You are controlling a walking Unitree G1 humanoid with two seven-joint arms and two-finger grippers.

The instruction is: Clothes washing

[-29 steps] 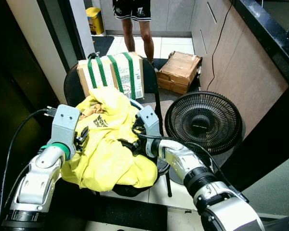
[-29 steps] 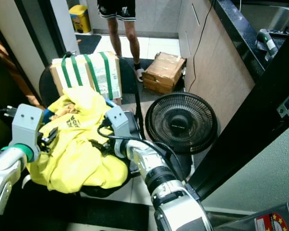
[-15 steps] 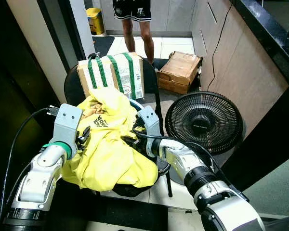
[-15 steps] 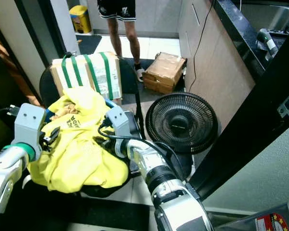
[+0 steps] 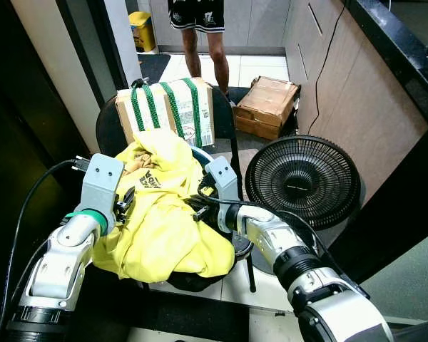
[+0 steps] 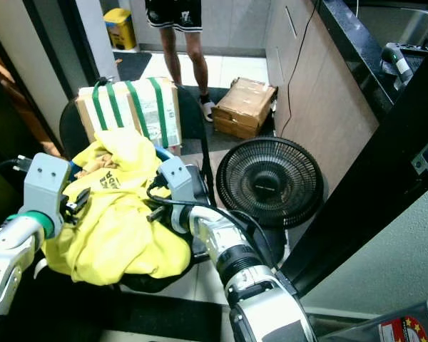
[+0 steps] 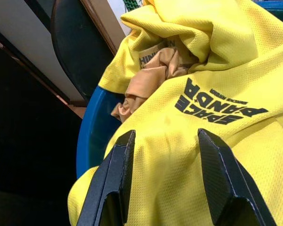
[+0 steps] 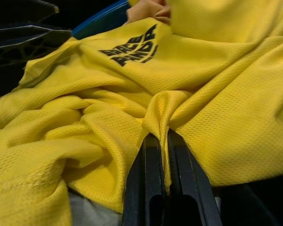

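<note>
Where the right gripper (image 8: 162,141) pinches, a fold of yellow shirt (image 8: 132,84).

The right gripper (image 8: 162,141), pinching the yellow shirt (image 5: 164,228), seems slightly raised.

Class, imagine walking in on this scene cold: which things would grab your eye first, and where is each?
The bright yellow shirt heaped on a black chair stands out most, with the right gripper pinching a fold of it and the left gripper open against its other side. Beside the chair, a black fan stands on the floor; behind, a green-strapped cardboard box.
</note>
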